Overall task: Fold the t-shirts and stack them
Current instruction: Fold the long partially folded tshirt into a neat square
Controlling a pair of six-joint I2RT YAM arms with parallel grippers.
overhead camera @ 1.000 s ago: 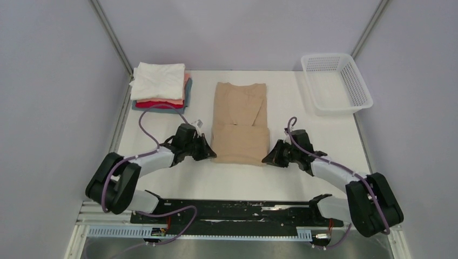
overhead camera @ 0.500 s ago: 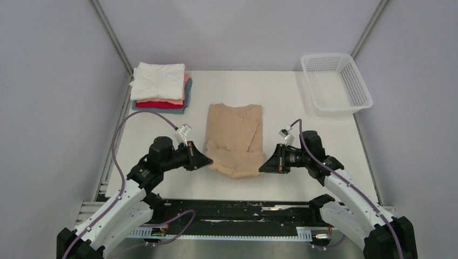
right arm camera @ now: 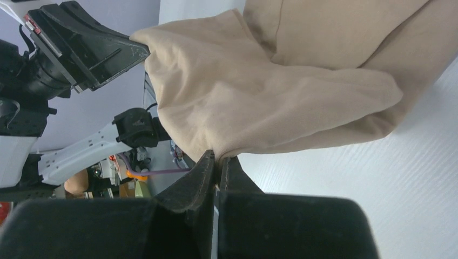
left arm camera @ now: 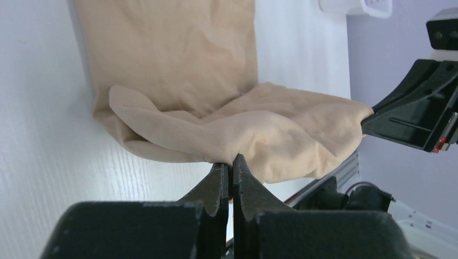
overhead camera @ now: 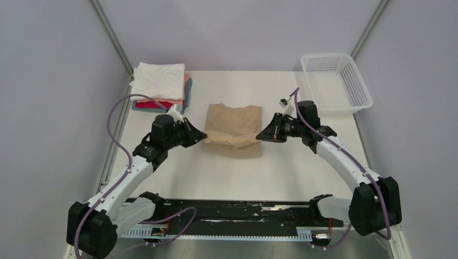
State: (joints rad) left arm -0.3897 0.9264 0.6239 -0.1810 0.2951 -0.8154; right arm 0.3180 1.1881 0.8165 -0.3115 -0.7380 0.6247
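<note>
Now the left gripper (overhead camera: 202,135) and right gripper (overhead camera: 259,136) are both pinching the soft tan cloth t-shirt (overhead camera: 233,125) (jaws clenched); a folded multicoloured shirt stack (overhead camera: 160,86) is sitting beyond the left.

Bright, even, diffuse light; faint soft shadow beneath tan t-shirt (left arm camera: 237,135); table (left arm camera: 43,162) near-overexposed in wrist views.

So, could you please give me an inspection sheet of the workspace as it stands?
Surface: white table, no spills seen.
Job's things: tan t-shirt, near edge lifted over its near half; stack of folded t-shirts far left, white on top.
Clutter: white mesh basket far right, nothing seen inside.
Grippers: left gripper and right gripper each shut on the lifted edge.
Cables: purple cables loop along both arms, off the cloth.
Surroundings: grey walls; equipment and assorted objects beyond the table.
</note>
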